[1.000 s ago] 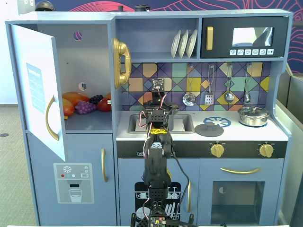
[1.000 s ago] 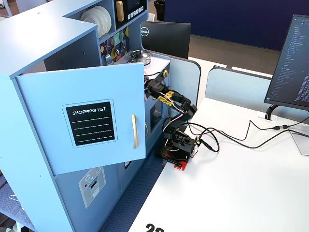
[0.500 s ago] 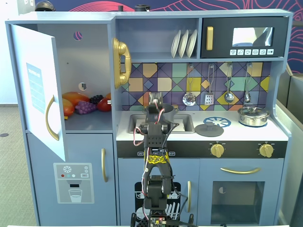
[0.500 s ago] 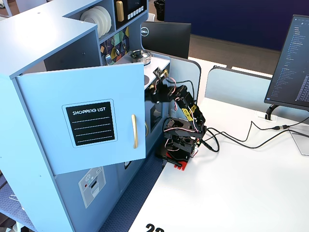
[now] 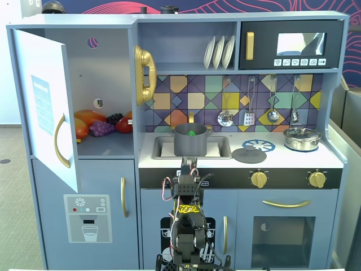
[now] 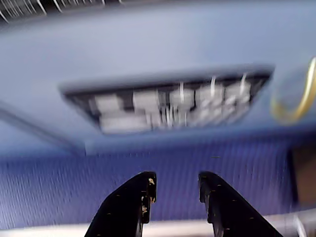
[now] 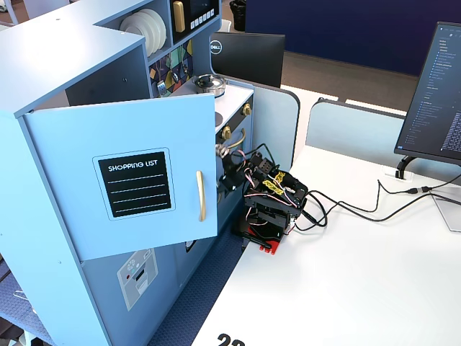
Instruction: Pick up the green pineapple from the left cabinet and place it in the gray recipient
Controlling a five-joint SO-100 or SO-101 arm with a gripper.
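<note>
The green pineapple (image 5: 192,133) shows as a small bright-green spot inside the gray recipient (image 5: 190,144), a dark-gray pot standing in the sink. The left cabinet (image 5: 104,62) has its white door (image 5: 45,101) swung open; orange, red and purple fruits lie on its shelf. My gripper (image 6: 175,180) is open and empty, low in front of the kitchen's lower blue panel, apart from the pot. It also shows in both fixed views (image 5: 190,168) (image 7: 225,167), on the folded arm. In the side fixed view the open door (image 7: 130,180) hides the pot.
A purple grape bunch (image 5: 101,129) and orange-red fruits (image 5: 84,121) stay in the cabinet. A gray lid (image 5: 249,154) and a steel lidded pot (image 5: 302,138) sit on the counter. A monitor (image 7: 436,94) and cables lie on the white desk (image 7: 346,288).
</note>
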